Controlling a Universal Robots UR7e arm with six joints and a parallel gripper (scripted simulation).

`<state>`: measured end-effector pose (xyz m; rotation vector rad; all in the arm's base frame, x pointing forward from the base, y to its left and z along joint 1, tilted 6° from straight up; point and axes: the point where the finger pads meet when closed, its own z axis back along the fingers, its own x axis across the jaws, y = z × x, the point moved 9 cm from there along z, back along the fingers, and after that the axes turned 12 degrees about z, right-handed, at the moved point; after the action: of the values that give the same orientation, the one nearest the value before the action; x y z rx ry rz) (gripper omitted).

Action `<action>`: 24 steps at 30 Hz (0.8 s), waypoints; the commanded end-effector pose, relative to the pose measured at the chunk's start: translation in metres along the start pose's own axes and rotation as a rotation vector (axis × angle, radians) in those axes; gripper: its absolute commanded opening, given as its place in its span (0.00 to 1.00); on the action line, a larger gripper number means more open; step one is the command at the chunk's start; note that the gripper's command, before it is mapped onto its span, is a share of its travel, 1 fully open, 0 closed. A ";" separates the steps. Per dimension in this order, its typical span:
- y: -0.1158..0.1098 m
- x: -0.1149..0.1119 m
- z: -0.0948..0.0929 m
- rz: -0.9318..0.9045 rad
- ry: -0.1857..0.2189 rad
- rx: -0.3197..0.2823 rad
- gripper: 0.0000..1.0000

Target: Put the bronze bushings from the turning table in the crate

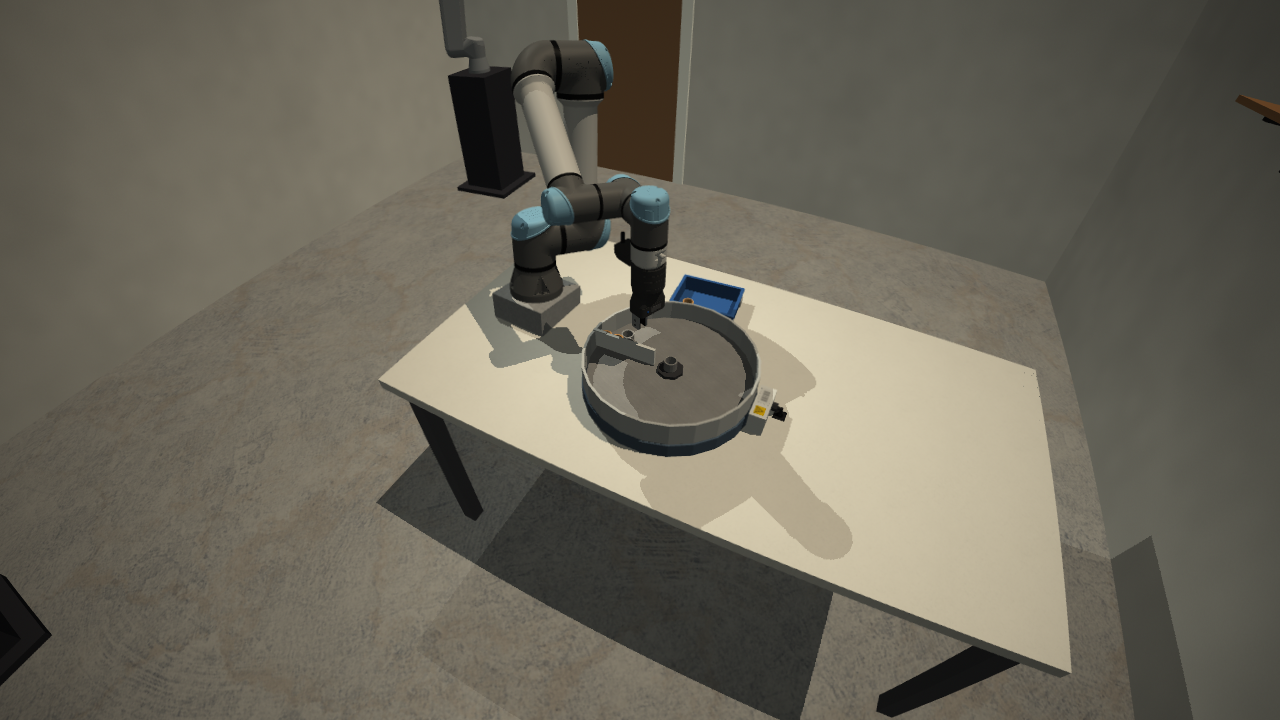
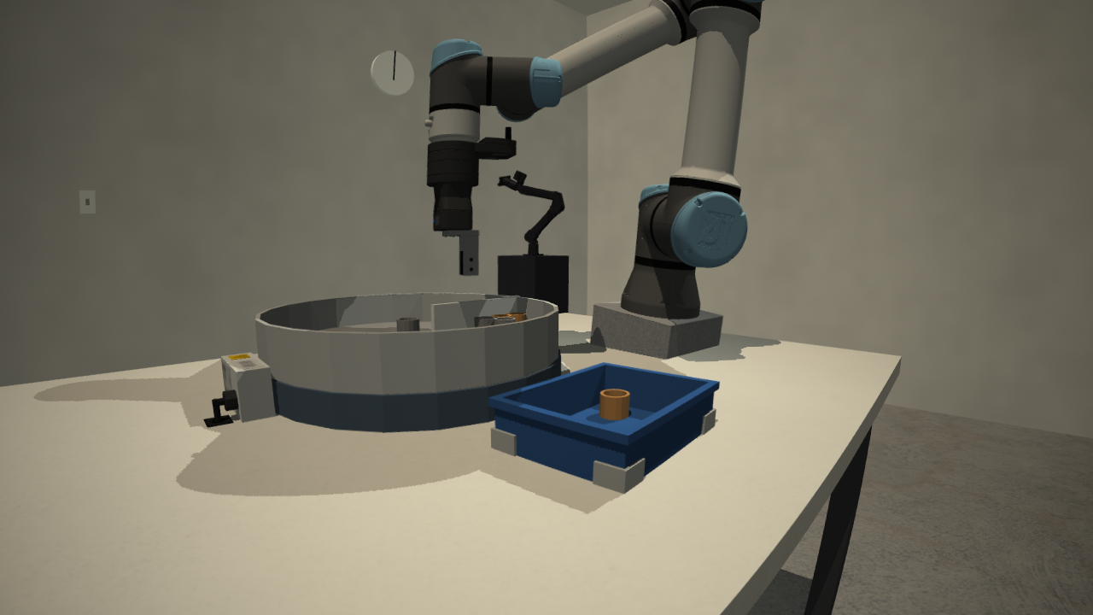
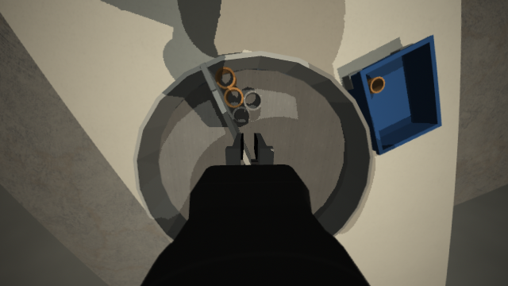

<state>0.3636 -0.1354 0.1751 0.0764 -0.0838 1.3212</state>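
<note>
Two bronze bushings stand in the turning table (image 1: pixel 671 436) (image 2: pixel 405 359) (image 3: pixel 357 159) along its slanted divider; one bronze bushing (image 3: pixel 234 78) is near the wall and the other bronze bushing (image 3: pixel 242 96) is beside it. Two steel bushings stand close by: one steel bushing (image 3: pixel 260 100) outward from the divider and one steel bushing (image 3: pixel 248 114) nearer the centre. Another bronze bushing (image 1: pixel 687 300) (image 2: pixel 613 405) (image 3: pixel 371 86) stands upright in the blue crate (image 2: pixel 558 451) (image 3: pixel 421 91). My gripper (image 1: pixel 639 322) (image 2: pixel 469 273) (image 3: pixel 248 141) is partly open and empty, above the turning table near the divider.
The upright divider (image 1: pixel 624 347) (image 2: pixel 452 314) (image 3: pixel 217 99) runs from the turning table's wall inward. A grey centre hub (image 1: pixel 670 365) (image 2: pixel 407 325) stands in the middle, hidden in the wrist view. A control box (image 1: pixel 760 413) (image 2: pixel 248 389) sits against the outer wall, opposite the arm's base.
</note>
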 end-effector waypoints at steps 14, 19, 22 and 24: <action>0.042 -0.003 -0.007 0.000 0.000 0.001 0.40; 0.089 -0.007 -0.015 0.000 0.000 0.001 0.40; 0.089 -0.007 -0.015 0.000 0.000 0.001 0.40; 0.089 -0.007 -0.015 0.000 0.000 0.001 0.40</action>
<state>0.2804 -0.1181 0.1585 0.0834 -0.0802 1.3205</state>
